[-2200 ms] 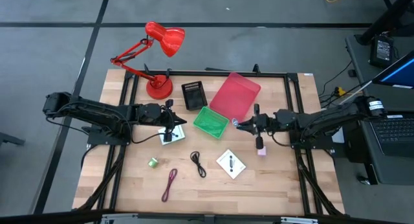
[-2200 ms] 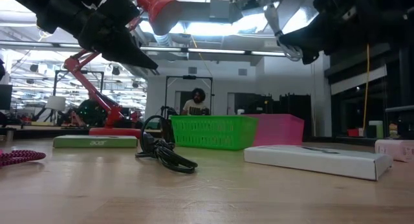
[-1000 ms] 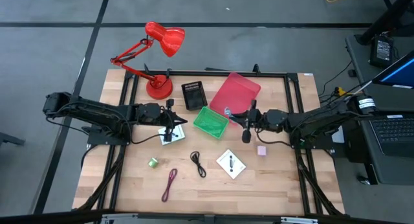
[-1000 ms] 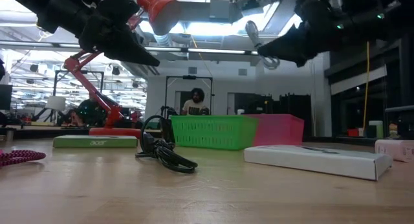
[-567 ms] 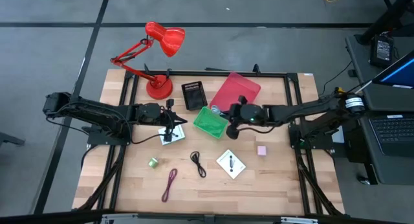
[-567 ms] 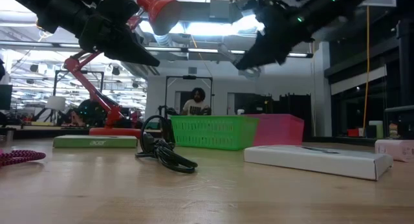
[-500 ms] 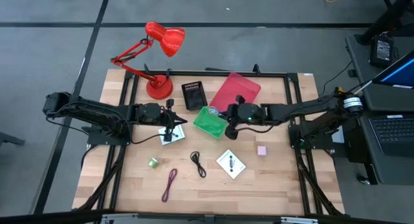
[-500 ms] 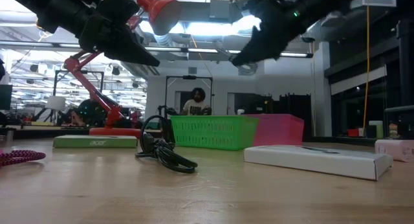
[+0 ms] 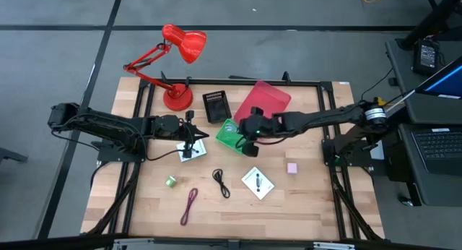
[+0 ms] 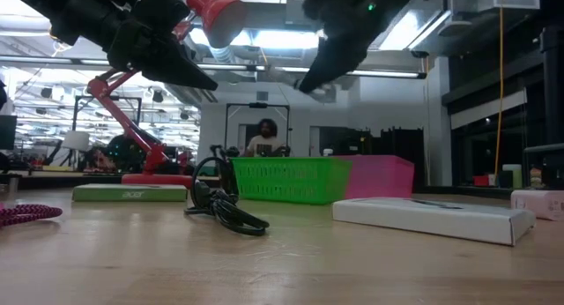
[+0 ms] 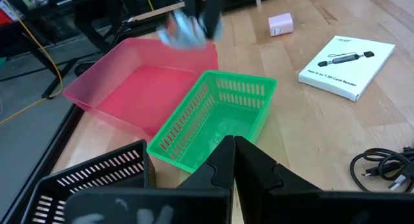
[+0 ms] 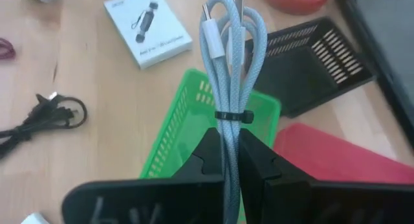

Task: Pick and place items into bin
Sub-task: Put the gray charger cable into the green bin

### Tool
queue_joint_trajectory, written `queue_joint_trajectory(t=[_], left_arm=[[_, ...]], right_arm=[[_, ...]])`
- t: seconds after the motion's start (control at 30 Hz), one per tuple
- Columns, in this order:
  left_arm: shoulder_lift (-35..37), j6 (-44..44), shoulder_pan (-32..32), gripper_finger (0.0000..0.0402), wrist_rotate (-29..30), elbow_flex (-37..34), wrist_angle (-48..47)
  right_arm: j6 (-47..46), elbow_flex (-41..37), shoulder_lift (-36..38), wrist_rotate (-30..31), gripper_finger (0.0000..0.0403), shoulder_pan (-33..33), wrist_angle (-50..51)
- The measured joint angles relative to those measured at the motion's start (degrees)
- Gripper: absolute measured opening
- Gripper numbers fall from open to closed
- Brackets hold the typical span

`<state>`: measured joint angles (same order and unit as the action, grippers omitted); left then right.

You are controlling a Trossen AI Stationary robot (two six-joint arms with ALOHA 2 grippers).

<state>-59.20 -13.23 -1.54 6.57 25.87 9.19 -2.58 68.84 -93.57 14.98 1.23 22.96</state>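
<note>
Your right gripper (image 9: 245, 131) sits above the green basket (image 9: 232, 136), just right of table centre in the high view. Its fingers are pinched tight on a coiled pale blue cable (image 12: 228, 68) with a silver plug; in the right wrist view the coil stands up between the fingers, over the green basket (image 12: 194, 136).

Your left gripper (image 9: 193, 140) hangs over the white card (image 9: 190, 150) at 9 o'clock from the basket. Its fingers are pressed together, nothing between them; the left wrist view shows the closed tips (image 11: 231, 160) pointing at the green basket (image 11: 220, 120).

Bins around the green basket:
- pink tray (image 9: 263, 104) at 1 o'clock, touching or just beside it;
- black slatted basket (image 9: 215, 105) at 11 o'clock.

Loose items on the wood table (image 9: 310, 207):
- second white card (image 9: 258, 183), with black marks, at 5 o'clock from the basket;
- black cable (image 9: 221, 183) at 6 o'clock, near that card;
- maroon cable (image 9: 190, 205) at 7 o'clock, closer to the near edge;
- green roll (image 9: 171, 181) at 8 o'clock;
- pink cube (image 9: 292, 167) at 4 o'clock, well apart from the others.

The red desk lamp (image 9: 177, 62) stands at the table's far left corner.

In the low view a person (image 10: 265, 137) sits in the room behind the baskets.
</note>
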Motion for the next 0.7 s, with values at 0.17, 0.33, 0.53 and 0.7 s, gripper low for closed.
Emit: queue_joint_trajectory(t=[0.17,0.33,0.53,0.7], left_arm=[[0.0,0.1,0.0,0.0004,0.0,0.0,0.0],[0.0,0.6,0.0,0.0004,0.0,0.0,0.0],[0.0,0.6,0.0,0.0004,0.0,0.0,0.0],[0.0,0.6,0.0,0.0004,0.0,0.0,0.0]], right_arm=[[-0.1,0.0,-3.8,-0.2,0.0006,-0.2,1.2],[-1.2,0.0,-5.8,-0.7,0.0006,-1.1,0.8],[-0.6,0.0,-8.7,-1.9,0.0006,-2.2,0.2],[0.1,0.0,-10.7,-3.2,0.0006,-2.6,-0.8]])
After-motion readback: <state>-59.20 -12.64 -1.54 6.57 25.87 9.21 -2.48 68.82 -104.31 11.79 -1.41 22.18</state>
